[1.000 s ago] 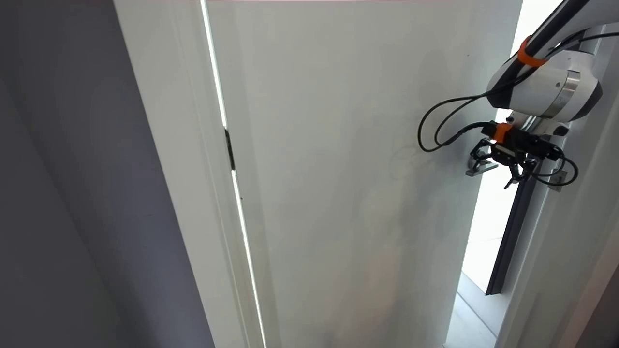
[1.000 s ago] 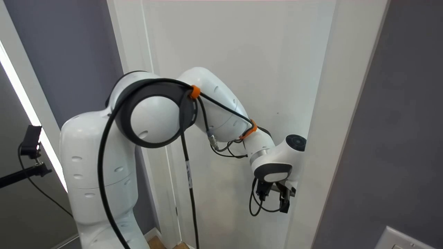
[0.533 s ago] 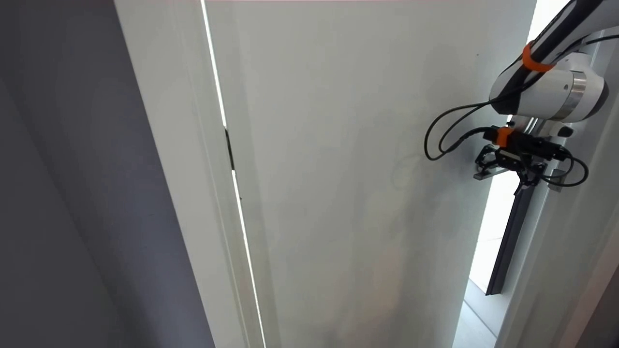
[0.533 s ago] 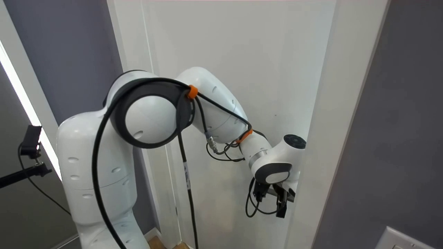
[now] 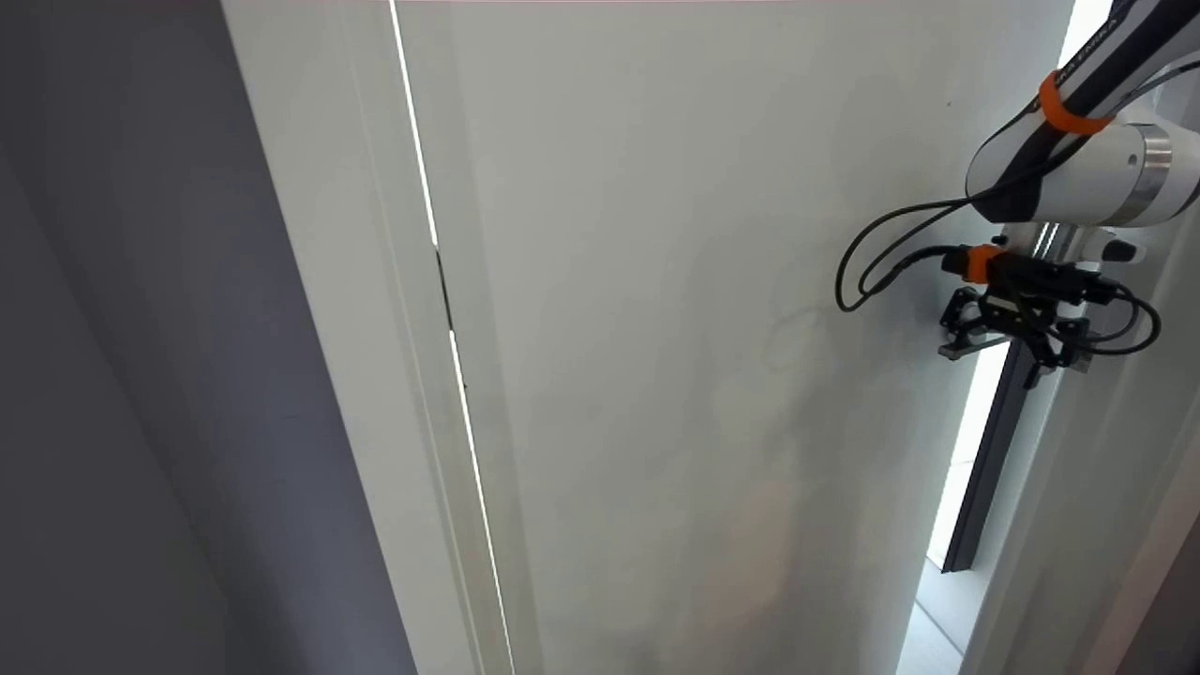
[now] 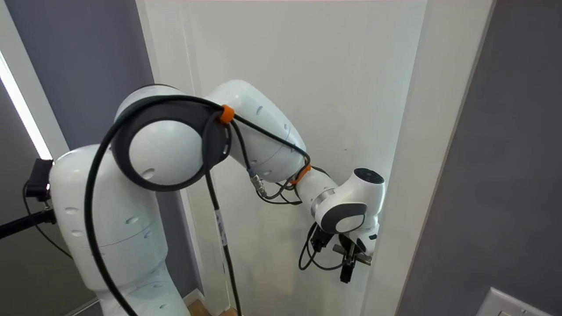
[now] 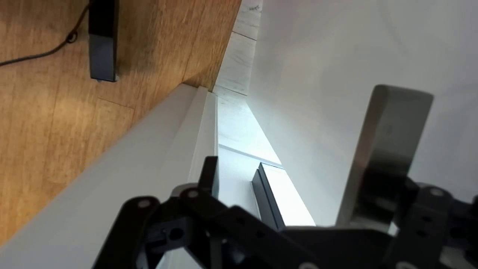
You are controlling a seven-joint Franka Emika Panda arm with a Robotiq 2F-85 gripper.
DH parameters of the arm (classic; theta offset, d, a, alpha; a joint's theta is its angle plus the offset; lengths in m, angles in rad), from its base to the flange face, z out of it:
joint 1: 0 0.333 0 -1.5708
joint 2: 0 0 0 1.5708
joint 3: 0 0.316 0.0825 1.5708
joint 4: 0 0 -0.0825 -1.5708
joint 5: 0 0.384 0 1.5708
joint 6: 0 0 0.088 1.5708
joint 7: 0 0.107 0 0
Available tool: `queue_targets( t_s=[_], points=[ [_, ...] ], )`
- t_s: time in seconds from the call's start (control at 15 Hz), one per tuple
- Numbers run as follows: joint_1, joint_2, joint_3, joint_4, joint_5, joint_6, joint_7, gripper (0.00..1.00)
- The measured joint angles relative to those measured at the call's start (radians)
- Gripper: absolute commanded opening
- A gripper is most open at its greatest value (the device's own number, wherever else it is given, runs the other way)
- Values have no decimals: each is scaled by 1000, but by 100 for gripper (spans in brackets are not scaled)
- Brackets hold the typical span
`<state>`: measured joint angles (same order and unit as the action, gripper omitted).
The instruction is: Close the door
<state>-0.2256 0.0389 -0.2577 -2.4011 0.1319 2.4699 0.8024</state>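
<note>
The door (image 5: 694, 337) is a large white panel, ajar, with a narrow bright gap along its handle edge. It also shows behind the arm in an exterior view (image 6: 351, 96) and in the wrist view (image 7: 321, 93). A dark hinge (image 5: 444, 289) sits at its far edge. The silver lever handle (image 7: 392, 130) stands at the right of the wrist view, and in an exterior view (image 5: 973, 349) it lies beside my gripper (image 5: 999, 345). My gripper is open in the wrist view (image 7: 306, 175). One finger is by the handle; I cannot tell whether they touch. The other finger (image 7: 209, 172) overlaps the door frame's edge.
The white door frame (image 5: 1116, 450) stands close beside the gripper. A dark bar (image 5: 984, 469) shows through the gap. Below are a wooden floor (image 7: 67, 142) and a black stand leg (image 7: 102, 52). A grey wall (image 6: 496, 153) flanks the frame. Cables loop from the arm.
The door has swung towards the frame, and the gaps at both its edges have narrowed. The gripper has moved along with the handle edge. The arm's elbow has drawn back.
</note>
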Motion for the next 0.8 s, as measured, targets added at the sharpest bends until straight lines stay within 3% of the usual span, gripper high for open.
queue_targets(
  t_s=[0.27,0.8],
  points=[
    [0,-52,-2,-36,-71,-78,104,100],
    [-53,-152,-14,-138,-82,-197,157,100]
  ],
)
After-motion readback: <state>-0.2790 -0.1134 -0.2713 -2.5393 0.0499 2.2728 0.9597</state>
